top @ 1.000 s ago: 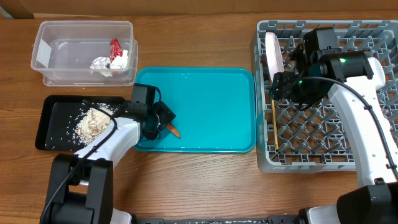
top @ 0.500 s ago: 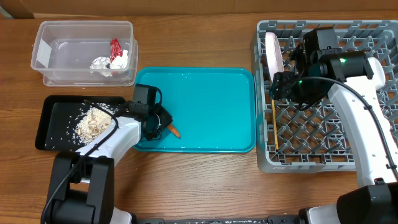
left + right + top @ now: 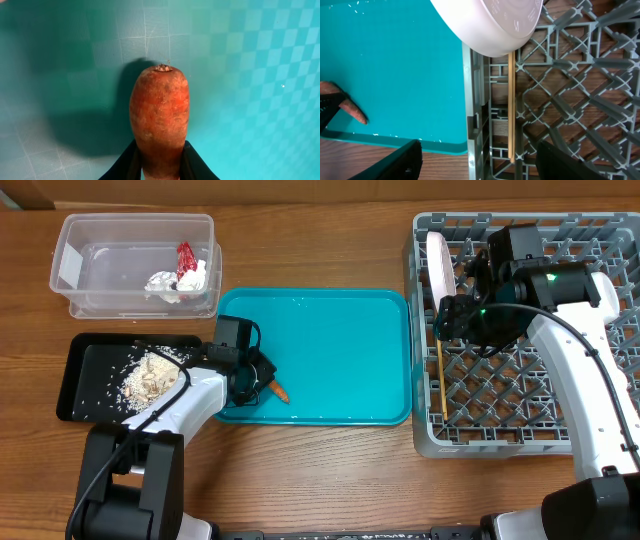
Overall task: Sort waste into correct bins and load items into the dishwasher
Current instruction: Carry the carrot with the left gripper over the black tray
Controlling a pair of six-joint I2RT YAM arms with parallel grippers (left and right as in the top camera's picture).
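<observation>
Nothing here reads as words or numbers: the white label (image 3: 68,270) on the clear tub (image 3: 135,218) looks blank, and the raised marks (image 3: 517,17) under the plate (image 3: 480,25) are too faint.

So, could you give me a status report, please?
Left gripper jaws pinching the carrot on the teal tray. Right gripper open, empty, over the dish rack. Nothing blocking.

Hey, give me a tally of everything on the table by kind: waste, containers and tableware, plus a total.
Waste: 4 (tissue, red wrapper, food scraps, carrot stick)
Containers: 4 (clear tub, black tray, teal tray, dish rack)
Tableware: 4 (2 plates, 2 chopsticks)
Total: 12
</observation>
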